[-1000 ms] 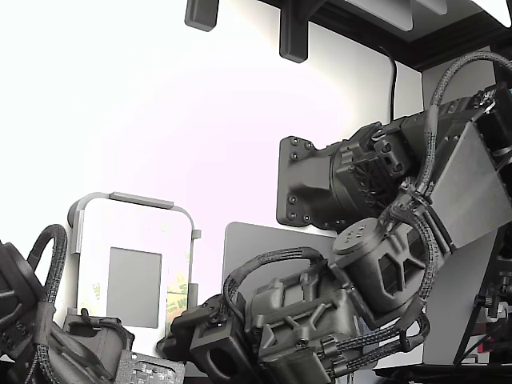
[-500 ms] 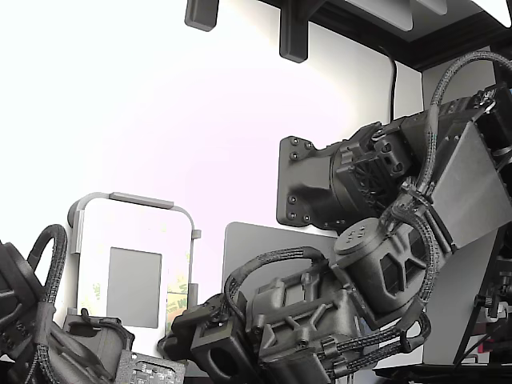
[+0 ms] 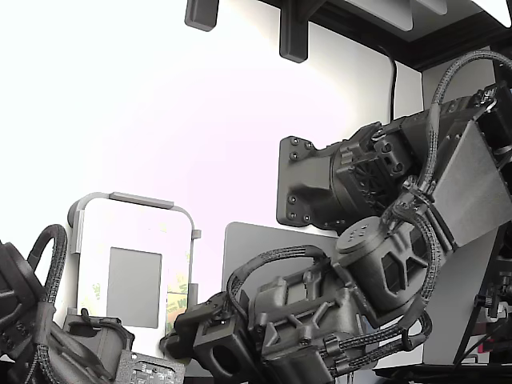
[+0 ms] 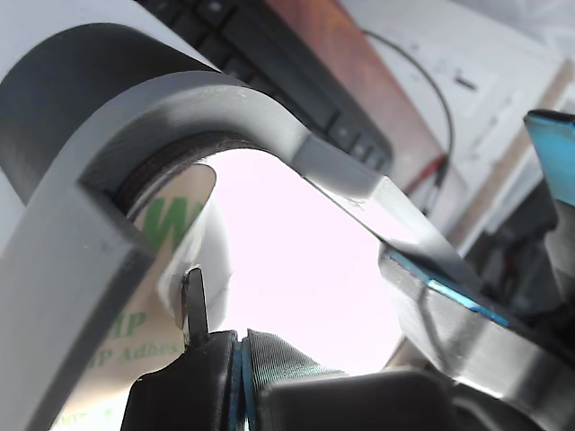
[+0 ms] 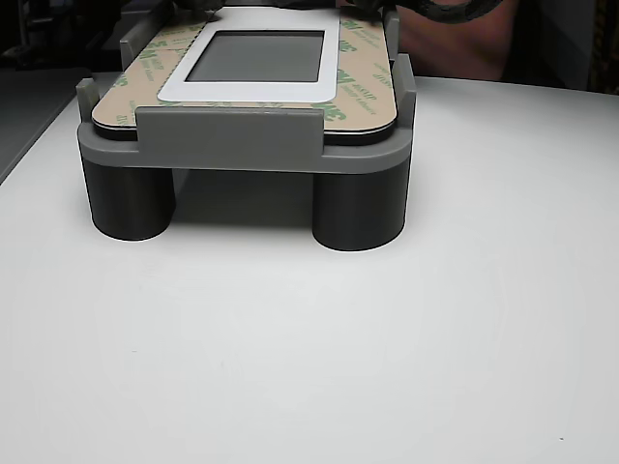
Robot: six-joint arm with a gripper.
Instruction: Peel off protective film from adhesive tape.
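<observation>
I hold the tool [image 4: 216, 346] at the fixture's [image 5: 232, 140] far corner; its tips look pinched together at the film [image 4: 171, 224] edge. The film lies flat on the plate, unpeeled. Next, I judge, comes lifting that edge away.

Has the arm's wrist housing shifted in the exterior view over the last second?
Yes, slightly: the wrist housing crept toward the exterior view's right, away from the white plate.

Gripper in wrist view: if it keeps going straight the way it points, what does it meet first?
Most likely the pale liner strip printed with green logos, framed by the grey fixture's curved rim. The gripper tips sit just short of it; depth unclear.
</observation>
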